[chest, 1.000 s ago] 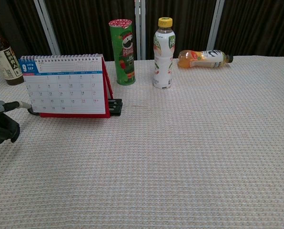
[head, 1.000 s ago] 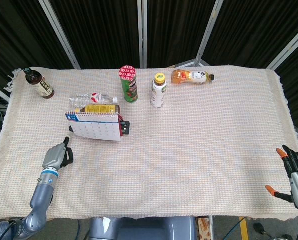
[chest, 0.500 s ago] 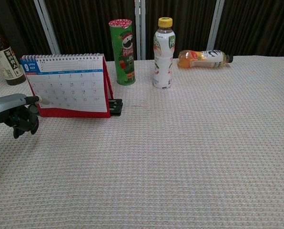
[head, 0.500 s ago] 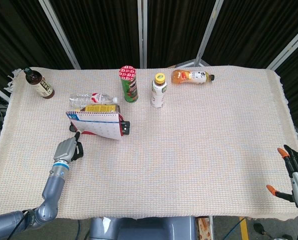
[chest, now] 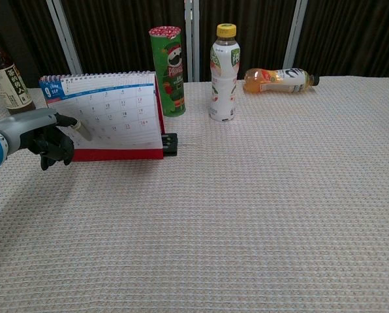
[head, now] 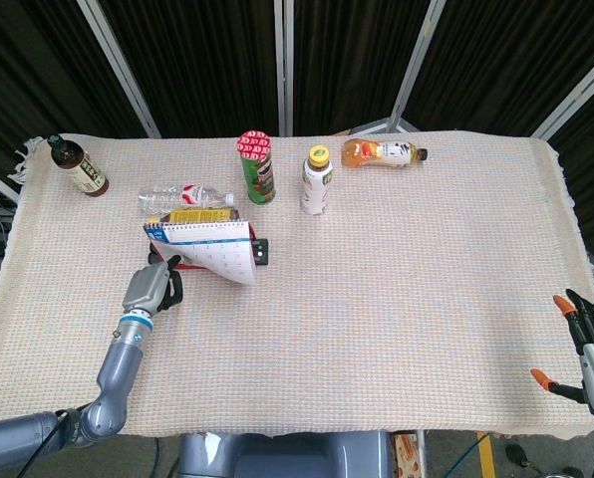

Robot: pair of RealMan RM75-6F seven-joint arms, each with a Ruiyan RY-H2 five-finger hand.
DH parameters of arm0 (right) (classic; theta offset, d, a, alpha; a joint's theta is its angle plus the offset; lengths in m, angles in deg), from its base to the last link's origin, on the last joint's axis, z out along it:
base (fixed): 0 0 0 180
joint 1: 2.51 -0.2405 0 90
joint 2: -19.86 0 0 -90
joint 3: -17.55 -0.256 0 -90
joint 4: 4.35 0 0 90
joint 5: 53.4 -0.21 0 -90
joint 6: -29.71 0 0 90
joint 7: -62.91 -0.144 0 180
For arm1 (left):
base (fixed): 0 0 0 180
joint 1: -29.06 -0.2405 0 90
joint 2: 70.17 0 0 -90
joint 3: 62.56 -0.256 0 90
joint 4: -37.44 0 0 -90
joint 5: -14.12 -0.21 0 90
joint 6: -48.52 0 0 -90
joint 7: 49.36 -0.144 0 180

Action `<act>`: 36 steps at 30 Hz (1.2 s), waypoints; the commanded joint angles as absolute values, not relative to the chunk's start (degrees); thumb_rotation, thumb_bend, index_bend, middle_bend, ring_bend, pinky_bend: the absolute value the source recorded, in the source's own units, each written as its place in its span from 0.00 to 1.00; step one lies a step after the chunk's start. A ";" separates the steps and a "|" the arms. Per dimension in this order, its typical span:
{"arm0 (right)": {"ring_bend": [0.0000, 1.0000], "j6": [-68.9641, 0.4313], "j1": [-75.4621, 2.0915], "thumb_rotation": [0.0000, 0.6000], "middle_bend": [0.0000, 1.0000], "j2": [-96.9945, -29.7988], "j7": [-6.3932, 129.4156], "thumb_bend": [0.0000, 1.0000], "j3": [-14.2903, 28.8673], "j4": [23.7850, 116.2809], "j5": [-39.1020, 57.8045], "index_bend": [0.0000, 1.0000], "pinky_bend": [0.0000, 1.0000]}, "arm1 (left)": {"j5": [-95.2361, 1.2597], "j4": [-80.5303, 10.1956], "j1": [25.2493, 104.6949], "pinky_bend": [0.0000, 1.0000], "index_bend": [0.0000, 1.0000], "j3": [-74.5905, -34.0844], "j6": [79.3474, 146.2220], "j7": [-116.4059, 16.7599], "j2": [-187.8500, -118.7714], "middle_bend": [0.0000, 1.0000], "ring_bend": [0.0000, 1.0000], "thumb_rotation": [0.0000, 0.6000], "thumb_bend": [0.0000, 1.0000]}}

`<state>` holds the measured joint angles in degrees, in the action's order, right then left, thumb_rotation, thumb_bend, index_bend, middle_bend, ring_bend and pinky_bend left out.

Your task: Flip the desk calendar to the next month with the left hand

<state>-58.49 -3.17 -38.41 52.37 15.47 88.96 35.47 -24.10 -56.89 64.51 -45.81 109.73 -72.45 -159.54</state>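
The desk calendar (head: 217,249) (chest: 109,111) stands on its red base at the left of the table, showing a September page. Its front page is lifted off the base and curls toward me. My left hand (head: 153,289) (chest: 46,135) is at the page's lower left corner. One outstretched finger lies on the page, holding it raised, while the other fingers are curled in. My right hand (head: 588,344) hovers off the table's front right corner with fingers spread and nothing in it; the chest view does not show it.
A green crisp can (head: 258,167) (chest: 168,70) and a white bottle (head: 317,181) (chest: 224,72) stand behind the calendar. An orange bottle (head: 382,152) (chest: 279,79) lies further back. A clear bottle (head: 187,195) lies behind the calendar, a dark bottle (head: 78,166) far left.
My left hand moved forward and right to the calendar's left corner. The front page lifted off the base, and the calendar slid a little to the right.
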 commanded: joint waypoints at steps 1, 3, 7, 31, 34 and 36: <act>0.00 -58.61 -3.10 1.00 0.00 -38.40 52.39 0.00 15.48 88.97 35.52 0.00 0.00 | -25.76 -58.42 64.35 0.61 0.00 -46.08 110.74 -71.98 -158.70 0.65 0.68 1.00 0.86; 0.00 -58.72 -3.05 1.00 0.00 -38.39 52.40 0.00 15.47 88.99 35.55 0.00 0.00 | -26.91 -59.25 64.27 0.61 0.00 -46.22 111.23 -71.75 -158.14 0.65 0.68 1.00 0.86; 0.00 -58.93 -2.95 1.00 0.00 -38.33 52.37 0.00 15.50 89.12 35.71 0.00 0.00 | -28.81 -60.82 64.14 0.61 0.00 -45.99 112.01 -70.91 -156.99 0.65 0.68 1.00 0.86; 0.00 -58.79 -2.99 1.00 0.00 -38.45 52.49 0.00 15.33 89.04 35.48 0.00 0.00 | -46.57 -59.08 64.04 0.28 0.00 -44.94 123.96 -74.42 -152.23 0.09 0.22 1.00 0.26; 0.00 -58.52 -3.07 1.00 0.00 -38.53 52.52 0.00 15.29 88.88 35.25 0.00 0.00 | -40.77 -58.36 65.41 0.19 0.00 -45.31 118.09 -78.11 -149.86 0.01 0.12 1.00 0.06; 0.00 -58.42 -3.10 1.00 0.00 -38.57 52.51 0.00 15.26 88.79 35.14 0.00 0.00 | -37.36 -58.87 66.18 0.16 0.00 -45.05 115.31 -79.22 -148.52 0.00 0.09 1.00 0.02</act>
